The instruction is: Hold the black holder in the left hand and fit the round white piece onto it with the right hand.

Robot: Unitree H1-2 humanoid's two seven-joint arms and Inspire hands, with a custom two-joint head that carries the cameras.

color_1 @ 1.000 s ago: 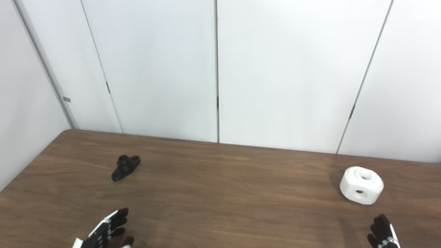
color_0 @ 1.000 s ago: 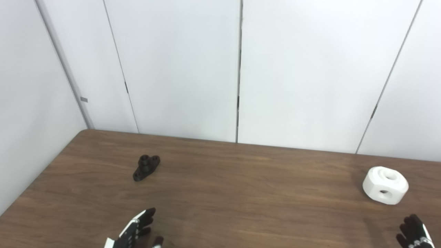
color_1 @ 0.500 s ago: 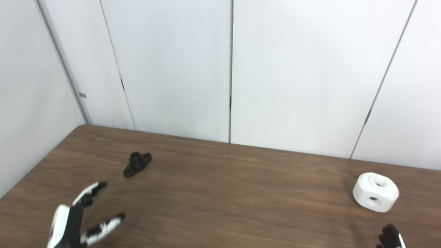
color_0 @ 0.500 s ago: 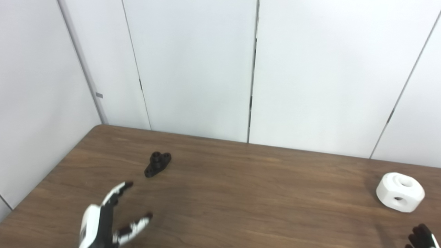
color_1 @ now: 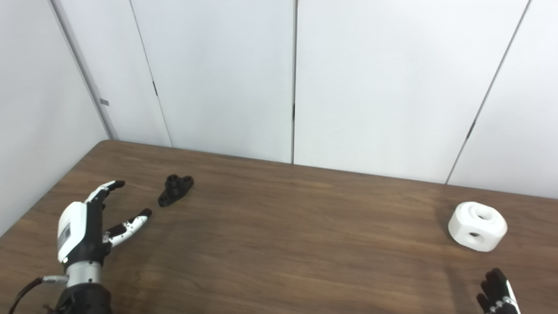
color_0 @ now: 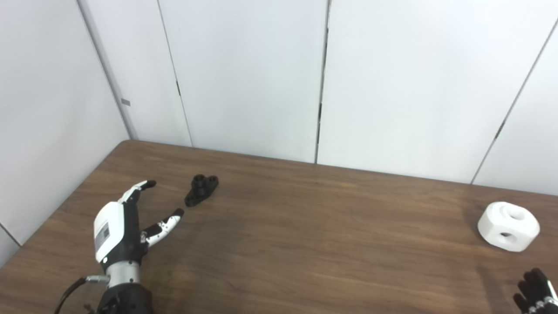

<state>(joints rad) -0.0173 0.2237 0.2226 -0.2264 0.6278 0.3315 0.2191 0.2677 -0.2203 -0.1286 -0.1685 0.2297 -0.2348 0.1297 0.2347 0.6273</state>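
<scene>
A small black holder [color_0: 201,189] lies on the brown table [color_0: 305,235] at the far left. My left hand [color_0: 123,224] hovers just short of it, to its near left, open with fingers and thumb spread and nothing between them. The round white piece [color_0: 508,226], with a hole on top and one in its side, rests at the table's right edge. Only the dark fingertips of my right hand [color_0: 535,291] show at the bottom right corner, below the white piece and apart from it; the rest of that hand is out of the picture.
White wall panels [color_0: 261,78] stand right behind the table's far edge and along its left side. The table's rounded far-left corner [color_0: 124,144] lies close behind the holder.
My left hand has risen from the near edge and reached forward to just short of the black holder, closing partly. The camera has shifted left and tilted. The right hand has barely moved.
</scene>
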